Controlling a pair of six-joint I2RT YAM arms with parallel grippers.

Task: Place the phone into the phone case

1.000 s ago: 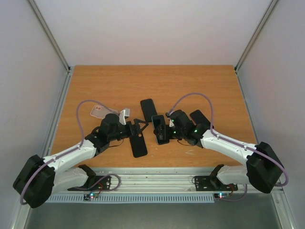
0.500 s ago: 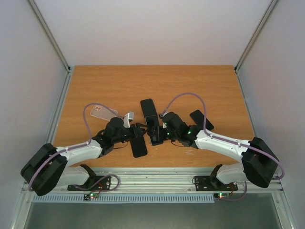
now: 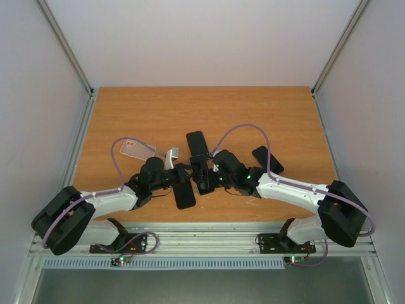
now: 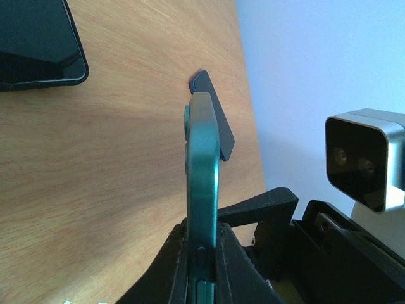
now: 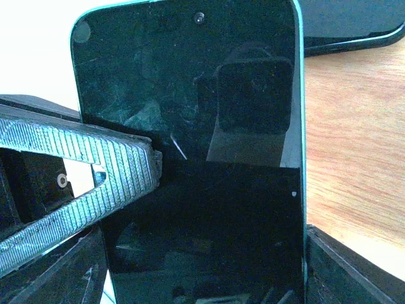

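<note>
Left claw (image 3: 192, 172) is closed on the phone (image 5: 190, 95), with its front and back faces pinched at one long side. The right claw (image 3: 209, 176) is clamped across the phone's width, with one ribbed finger (image 5: 95, 164) pressed to a long edge. The phone appears to be held clear of the worktop (image 3: 209, 107), midway between the left and right edges and nearer the near edge.

The step in hand is judged to be a transfer between the two claws. One grip should be released only once the other is judged firm. The phone should be kept from twisting while both claws are on it. Before insertion, the camera corner should be matched to the cut-out in the case.

The phone is a thin flat slab with rounded corners and a teal rim. Its face is glossy black glass, marked with smears and reflections, so a slippery surface is to be expected.

A clear case (image 3: 135, 149) lies toward the left edge. It is translucent and faintly pink, with a camera cut-out at one corner, and a flexible shell is to be expected.

Other dark flat slabs (image 3: 197, 142) lie around the claws. Whether they are phones or cases cannot be told.
</note>
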